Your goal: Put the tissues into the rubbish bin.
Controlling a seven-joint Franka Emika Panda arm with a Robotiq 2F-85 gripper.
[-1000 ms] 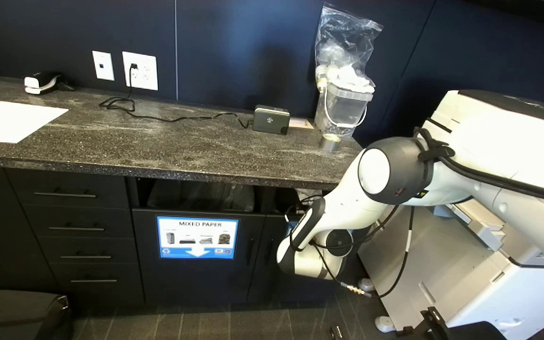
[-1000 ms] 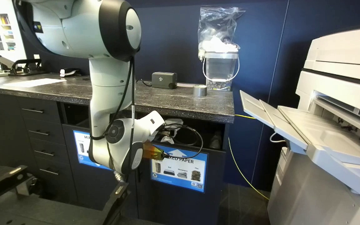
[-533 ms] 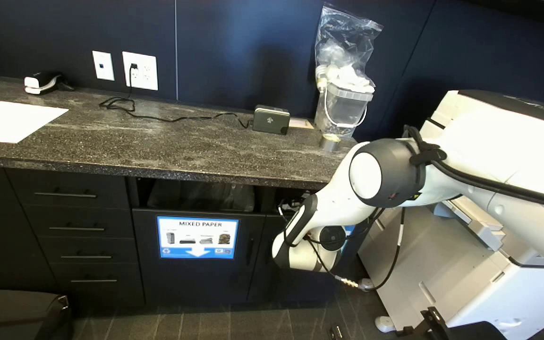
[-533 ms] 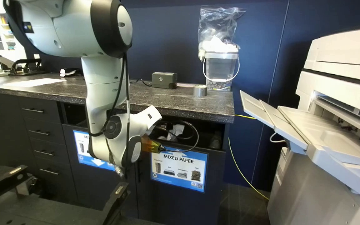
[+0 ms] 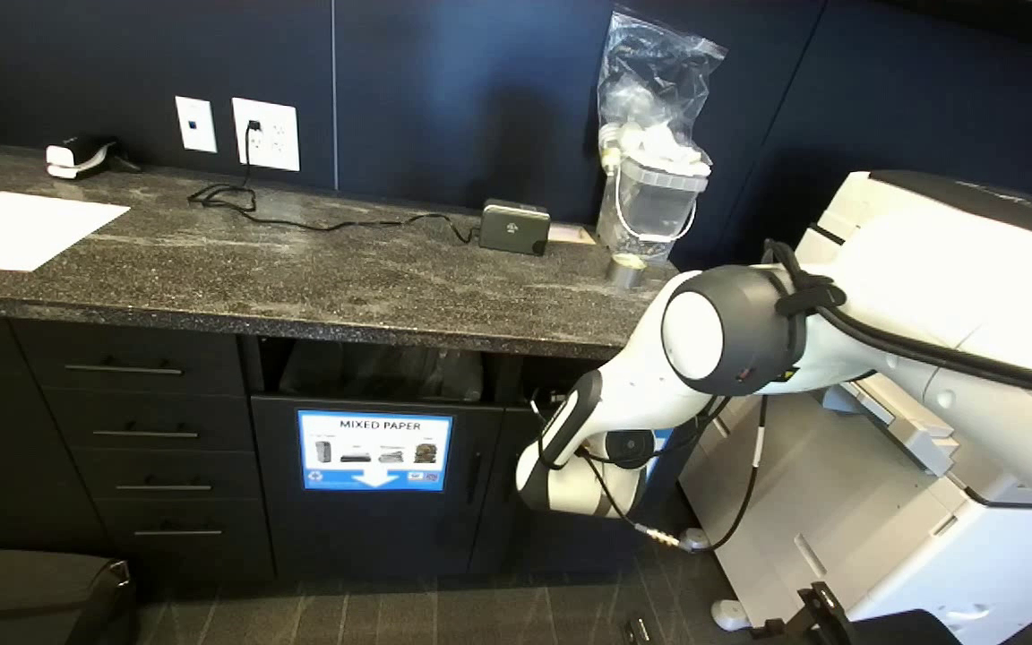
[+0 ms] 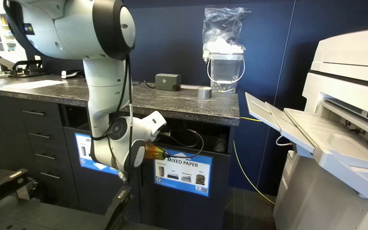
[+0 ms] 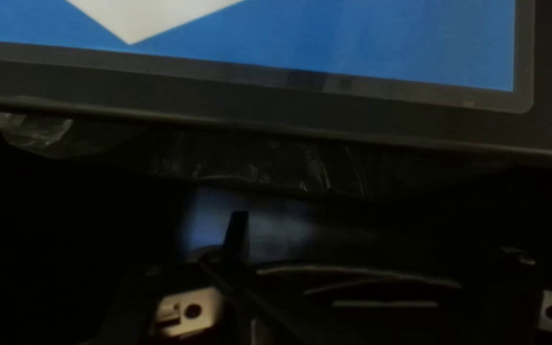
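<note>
Printer (image 6: 337, 142) stands beside countertop (image 6: 184, 103); gripper (image 7: 372, 268) below, too dim to tell spread from closed.

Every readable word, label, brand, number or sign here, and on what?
"MIXED PAPER": down-arrow sign, on a cabinet door.
"MIXED PAPER": up-arrow sign, on the neighbouring door.
Too small or blurred: sign captions and corner logos; marks on the dark box, printer and yellow label on the arm.
No brand or number legible; wrist view: no words.
</note>
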